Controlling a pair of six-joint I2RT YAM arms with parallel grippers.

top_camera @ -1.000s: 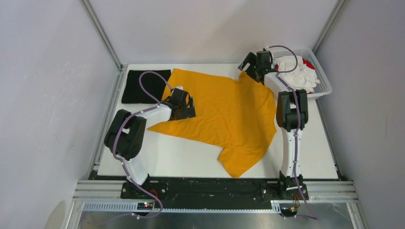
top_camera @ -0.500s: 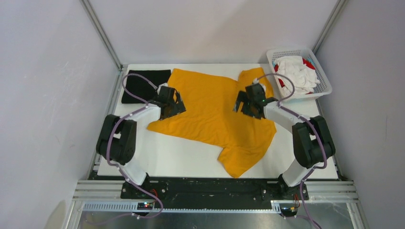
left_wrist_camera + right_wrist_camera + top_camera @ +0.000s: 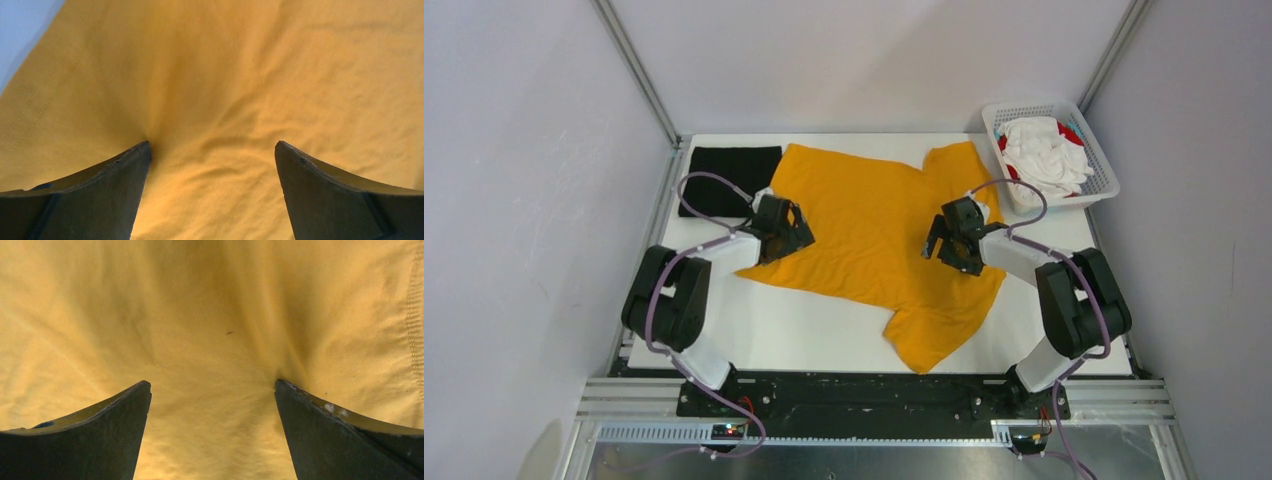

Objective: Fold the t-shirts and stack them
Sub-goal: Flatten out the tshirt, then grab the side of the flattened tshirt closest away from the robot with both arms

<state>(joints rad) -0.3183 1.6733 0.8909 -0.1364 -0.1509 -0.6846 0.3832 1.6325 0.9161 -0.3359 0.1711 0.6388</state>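
Observation:
A mustard-orange t-shirt (image 3: 874, 230) lies spread across the middle of the white table. My left gripper (image 3: 792, 228) is open with its fingertips pressed down on the shirt's left part; the cloth (image 3: 215, 100) fills the left wrist view between the spread fingers (image 3: 100, 190). My right gripper (image 3: 944, 240) is open and pressed down on the shirt's right part; the cloth (image 3: 210, 330) fills the right wrist view, with a seam at its right edge. A folded black t-shirt (image 3: 729, 180) lies at the back left. White and red shirts (image 3: 1046, 152) are piled in the basket.
A white plastic mesh basket (image 3: 1104, 180) stands at the back right corner of the table (image 3: 804, 340). Grey walls close in both sides. A metal frame rail runs along the near edge by the arm bases.
The right arm swung from the basket down onto the shirt's right part. The left gripper shifted slightly left on the shirt. The shirt's back right sleeve now lies uncovered.

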